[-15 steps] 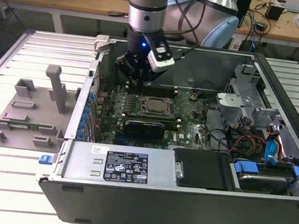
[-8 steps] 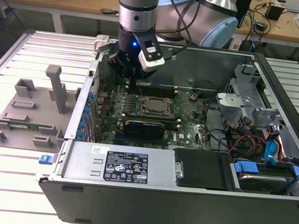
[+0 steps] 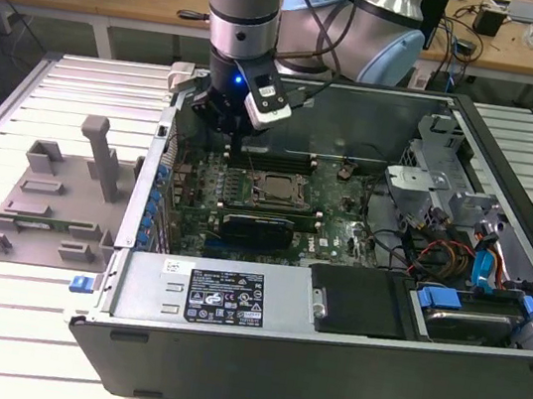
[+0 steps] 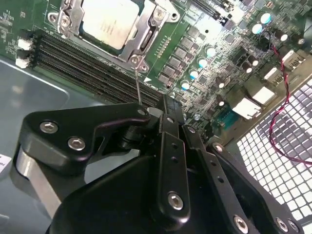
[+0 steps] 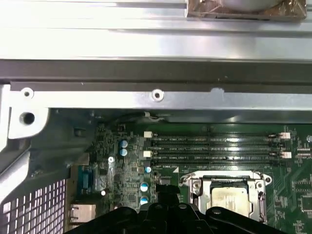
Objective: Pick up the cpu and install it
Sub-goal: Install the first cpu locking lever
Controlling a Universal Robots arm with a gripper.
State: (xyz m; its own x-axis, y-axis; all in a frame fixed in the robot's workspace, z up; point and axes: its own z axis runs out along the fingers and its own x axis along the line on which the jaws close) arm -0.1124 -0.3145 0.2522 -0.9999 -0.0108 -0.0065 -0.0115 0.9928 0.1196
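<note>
cpu [image 4: 109, 22] sits flat inside the socket frame [image 4: 146, 44] on the motherboard [image 4: 204, 44], within the open computer case [image 3: 321, 373] on the surface [image 3: 4, 341]. End effector [image 4: 165, 103] is clenched and gripping nothing, hovering by the memory slots [image 4: 87, 63], just beside the socket.

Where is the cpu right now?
In the exterior view the cpu sits inside the socket frame on the motherboard, beside the memory slots, close to the gripper.
</note>
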